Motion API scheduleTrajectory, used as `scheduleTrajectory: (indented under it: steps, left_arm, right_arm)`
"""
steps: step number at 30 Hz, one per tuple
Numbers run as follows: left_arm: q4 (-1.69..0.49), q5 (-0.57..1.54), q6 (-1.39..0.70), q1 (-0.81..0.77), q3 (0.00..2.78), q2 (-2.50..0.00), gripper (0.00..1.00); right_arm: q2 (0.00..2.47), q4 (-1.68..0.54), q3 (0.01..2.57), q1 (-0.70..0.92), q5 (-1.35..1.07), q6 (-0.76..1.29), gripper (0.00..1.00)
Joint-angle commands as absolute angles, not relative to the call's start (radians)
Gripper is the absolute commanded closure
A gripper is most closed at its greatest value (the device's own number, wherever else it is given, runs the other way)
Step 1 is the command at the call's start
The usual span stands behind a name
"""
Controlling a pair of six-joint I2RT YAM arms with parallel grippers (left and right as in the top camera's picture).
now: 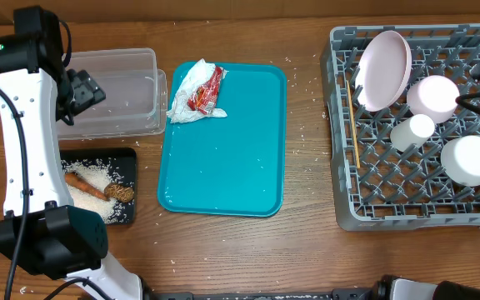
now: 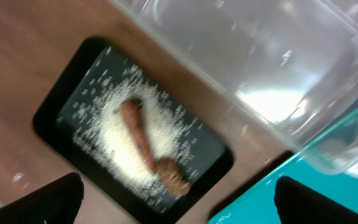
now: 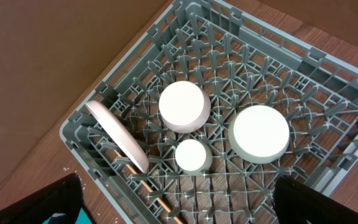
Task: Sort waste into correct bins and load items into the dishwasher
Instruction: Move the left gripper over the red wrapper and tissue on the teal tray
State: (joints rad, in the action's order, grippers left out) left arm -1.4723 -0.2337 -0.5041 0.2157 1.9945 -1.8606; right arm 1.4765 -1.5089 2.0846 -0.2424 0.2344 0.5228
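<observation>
Left gripper (image 2: 179, 202): we see its two dark fingertips spread wide at the bottom corners of the wrist view, with nothing between them. It hangs above the black tray and the near corner of the clear tub.
Clear tub (image 1: 123, 92): it sits at the table's far left, just beside the teal tray. A few pale specks inside may be rice or only glare; we cannot tell.
Black tray (image 1: 128, 155): it lies nearer the front edge than the tub, close beside it.
Rice (image 1: 90, 177): we see a white heap spread over the black tray's floor.
Carrot stick (image 1: 84, 185): it lies on the rice, slanted.
Brown food piece (image 1: 122, 193): it rests at the stick's right end, touching it.
Teal tray (image 1: 223, 158): it stands between the bins and the rack, mostly bare.
Napkin (image 1: 186, 87): crumpled, it sits in the teal tray's far left corner.
Snack wrapper (image 1: 207, 90): red and white, it lies on the napkin.
Loose grains (image 1: 302, 137): we see them scattered on the wood between tray and rack.
Dish rack (image 1: 344, 167): grey, it fills the right side of the table.
Plate (image 1: 383, 69): it stands on edge, tilted, in the rack's far left part.
Wooden stick (image 1: 353, 125): it lies along the rack's left side.
Cup (image 1: 412, 132): upside down, it sits to the left of the two bowls.
Bowls (image 1: 433, 96) (image 1: 469, 158): both are upside down on the pegs.
Right gripper (image 3: 179, 205): it hangs above the rack, fingers wide apart and holding nothing.
</observation>
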Motion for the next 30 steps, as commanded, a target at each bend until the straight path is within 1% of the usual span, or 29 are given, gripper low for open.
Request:
scheduleTrajectory:
  steps: [1,3,5,8,10,13,15,17,18,22,26,30]
  left_arm:
    - [-1.406,-0.171,-0.547,0.207,2.011,-1.844,0.0]
    - [-1.348,-0.153,-0.547,0.207,2.011,-1.844,0.0]
    - [-1.345,-0.1,-0.547,0.206,2.011,-1.844,0.0]
    - [-1.474,0.134,-0.56,0.202,2.011,-1.844,0.0]
    - [-1.5,0.292,-0.563,0.2,2.01,-1.844,0.0]
    - [-1.484,0.51,-0.409,0.173,2.01,-1.844,0.0]
    - [-1.468,0.565,-0.314,0.13,2.01,-1.844,0.0]
    - [-1.457,0.534,-0.274,0.073,2.01,-1.844,0.0]
    - [-1.447,0.482,-0.269,0.031,2.01,-1.844,0.0]
    - [-1.354,0.206,-0.277,-0.144,2.01,-1.844,0.0]
    - [-1.241,-0.033,-0.276,-0.284,2.01,-1.844,0.0]
    - [-1.146,-0.085,-0.26,-0.381,2.005,-1.856,0.0]
  right_arm:
    - [1.478,-1.506,2.083,-0.247,0.246,0.524,0.0]
    - [1.478,-1.506,2.083,-0.247,0.246,0.524,0.0]
    - [1.478,-1.506,2.083,-0.247,0.246,0.524,0.0]
    - [1.478,-1.506,2.083,-0.247,0.246,0.524,0.0]
    - [1.478,-1.506,2.083,-0.247,0.246,0.524,0.0]
    - [1.478,-1.506,2.083,-0.247,0.246,0.524,0.0]
    - [1.478,-1.506,2.083,-0.247,0.246,0.524,0.0]
    - [1.478,-1.506,2.083,-0.247,0.246,0.524,0.0]
    - [1.478,-1.506,2.083,-0.247,0.246,0.524,0.0]
    - [1.478,-1.506,2.083,-0.247,0.246,0.524,0.0]
    - [1.478,-1.506,2.083,-0.247,0.246,0.524,0.0]
    - [1.478,-1.506,2.083,-0.247,0.246,0.524,0.0]
